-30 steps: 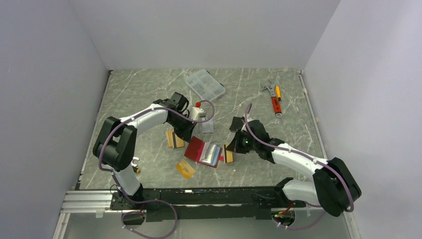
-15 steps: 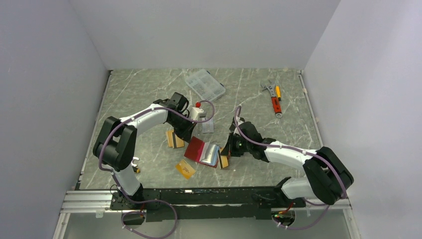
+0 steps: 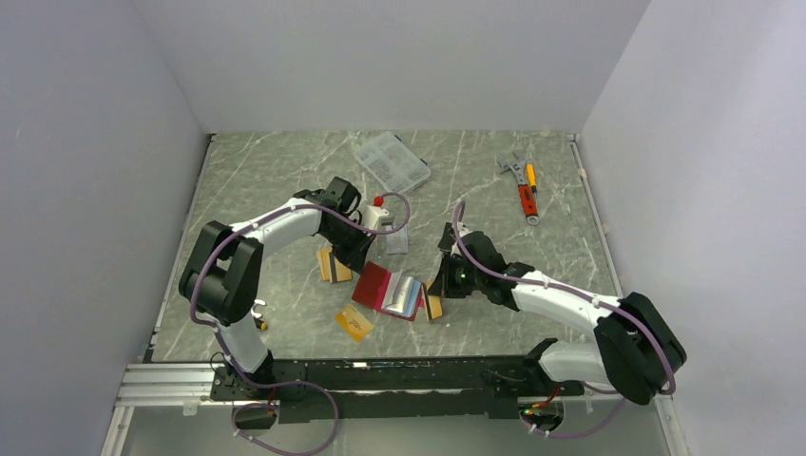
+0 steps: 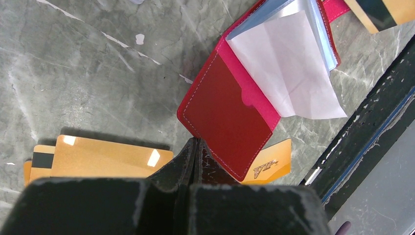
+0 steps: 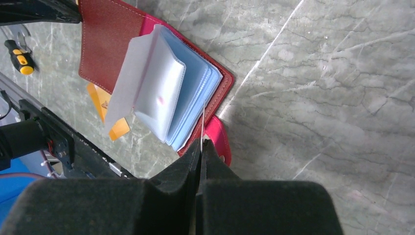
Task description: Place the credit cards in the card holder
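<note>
The card holder (image 3: pixel 375 283) is held open above the marble table (image 3: pixel 285 180) between the two arms. Its red cover is flat on the left arm's side and its clear sleeves (image 5: pixel 156 93) fan up on the right half.

The left gripper (image 4: pixel 195 144) is fully closed on a corner of the cover. I judge it is holding up the holder.

The right gripper (image 5: pixel 201 147) is clamped on the striped orange-gold card (image 3: pixel 434 306), just beside the holder's right edge and nearer the sleeves. The holder lies directly ahead of these fingers.

In the right wrist view that card is only a thin edge-on line reaching the outer edge of the sleeve stack. I cannot tell whether it has entered a pocket.

The left wrist view shows the card's black stripe. That view also shows a VIP card (image 4: pixel 271 161) partly hidden by the cover and loose gold cards (image 4: pixel 103 159) beside the left fingers.
</note>
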Action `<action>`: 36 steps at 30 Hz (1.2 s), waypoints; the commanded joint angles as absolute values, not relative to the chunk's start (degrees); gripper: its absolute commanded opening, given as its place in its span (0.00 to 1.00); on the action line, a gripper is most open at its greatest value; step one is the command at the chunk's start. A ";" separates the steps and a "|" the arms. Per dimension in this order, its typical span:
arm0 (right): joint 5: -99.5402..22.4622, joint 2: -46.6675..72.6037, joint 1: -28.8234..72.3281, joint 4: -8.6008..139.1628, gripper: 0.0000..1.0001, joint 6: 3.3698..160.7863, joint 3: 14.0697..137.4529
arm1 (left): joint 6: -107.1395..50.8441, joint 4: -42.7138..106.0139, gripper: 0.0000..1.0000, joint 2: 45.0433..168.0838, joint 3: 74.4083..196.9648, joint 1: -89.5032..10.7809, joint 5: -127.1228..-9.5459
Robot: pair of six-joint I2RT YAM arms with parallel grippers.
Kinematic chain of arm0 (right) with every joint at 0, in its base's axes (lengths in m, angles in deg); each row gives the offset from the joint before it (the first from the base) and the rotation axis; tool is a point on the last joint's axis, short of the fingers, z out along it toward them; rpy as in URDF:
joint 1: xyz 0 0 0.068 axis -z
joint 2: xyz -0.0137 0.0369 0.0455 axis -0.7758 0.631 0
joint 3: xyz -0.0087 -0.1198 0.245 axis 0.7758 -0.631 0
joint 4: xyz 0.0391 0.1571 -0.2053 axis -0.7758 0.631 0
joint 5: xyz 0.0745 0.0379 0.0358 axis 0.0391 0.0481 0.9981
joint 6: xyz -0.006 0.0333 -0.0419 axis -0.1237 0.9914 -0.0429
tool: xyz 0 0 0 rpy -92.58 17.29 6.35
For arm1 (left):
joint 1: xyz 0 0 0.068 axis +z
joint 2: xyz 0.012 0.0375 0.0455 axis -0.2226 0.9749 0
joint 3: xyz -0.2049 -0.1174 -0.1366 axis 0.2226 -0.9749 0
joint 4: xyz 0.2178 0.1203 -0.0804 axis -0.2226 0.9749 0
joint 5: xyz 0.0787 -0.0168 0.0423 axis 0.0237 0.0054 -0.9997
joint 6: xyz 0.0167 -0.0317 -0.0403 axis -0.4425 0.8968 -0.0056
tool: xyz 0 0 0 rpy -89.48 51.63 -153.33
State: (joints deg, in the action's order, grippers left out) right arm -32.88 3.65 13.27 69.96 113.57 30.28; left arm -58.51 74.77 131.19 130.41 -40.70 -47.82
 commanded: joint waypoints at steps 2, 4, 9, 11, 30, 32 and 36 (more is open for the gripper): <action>-34.01 1.30 13.11 70.43 0.00 113.00 32.74 | -59.58 75.00 0.00 130.91 132.25 -40.75 -45.92; -32.83 2.50 12.89 69.01 0.00 113.35 32.94 | -59.49 75.05 0.00 131.00 132.37 -40.77 -45.81; -31.22 5.81 12.49 65.96 0.00 113.79 33.30 | -59.46 75.16 0.00 130.83 132.54 -40.79 -45.90; -30.57 7.01 12.41 64.97 0.00 114.00 33.37 | -59.39 75.19 0.00 130.83 132.61 -40.76 -45.93; -29.90 11.47 7.79 60.37 0.00 114.99 34.56 | -58.71 75.30 0.03 131.09 133.23 -40.73 -43.69; -29.19 11.64 7.24 58.91 0.00 114.91 34.97 | -58.36 75.38 0.06 131.17 133.39 -40.73 -42.80; -28.64 13.08 5.62 57.81 0.00 114.40 37.40 | -58.09 75.81 0.16 131.13 133.61 -39.50 -37.05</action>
